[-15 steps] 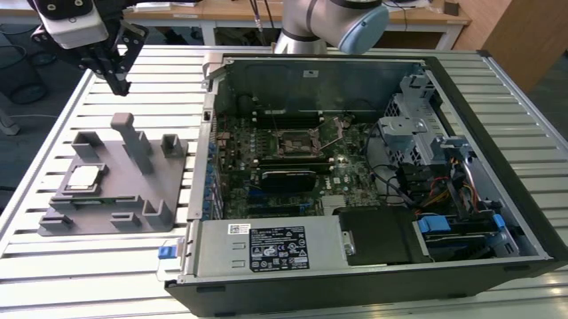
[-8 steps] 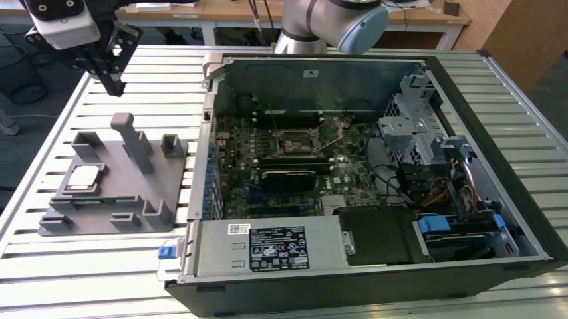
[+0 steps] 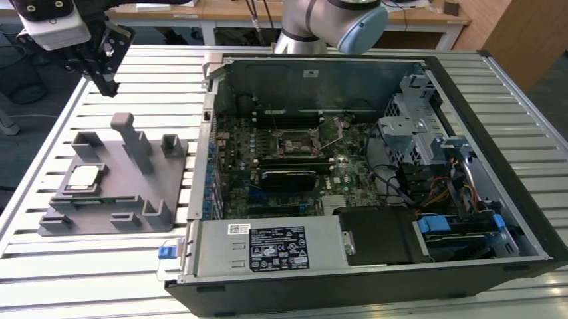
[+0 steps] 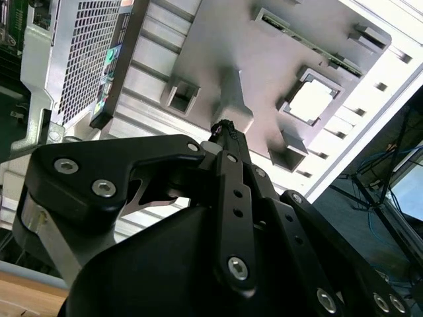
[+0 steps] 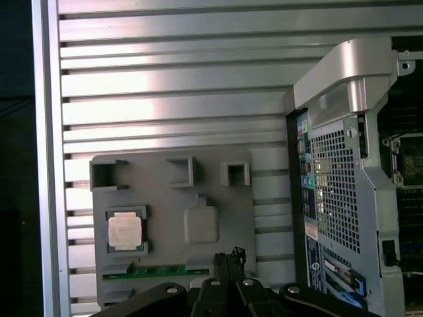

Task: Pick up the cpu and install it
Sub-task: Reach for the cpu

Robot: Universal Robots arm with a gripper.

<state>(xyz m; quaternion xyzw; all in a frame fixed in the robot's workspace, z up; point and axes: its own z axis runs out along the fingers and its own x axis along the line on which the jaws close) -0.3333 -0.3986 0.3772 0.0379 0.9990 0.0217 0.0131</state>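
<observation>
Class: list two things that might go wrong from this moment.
1. The silvery square cpu lies recessed in the grey plastic holder beside a tall grey post; the black end effector might clip it descending.
2. The black motherboard socket sits deep inside the open computer case; the arm might strike its walls.

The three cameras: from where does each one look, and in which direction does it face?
Exterior view: off the arm, above the table, looking down on the open computer case, gray holder and cpu; the arm and gripper show.
First wrist view: at the wrist, facing down past the gripper onto the holder.
Second wrist view: at the wrist, looking obliquely along the gripper.
Shared: both wrist views show the cpu lying in the holder.
</observation>
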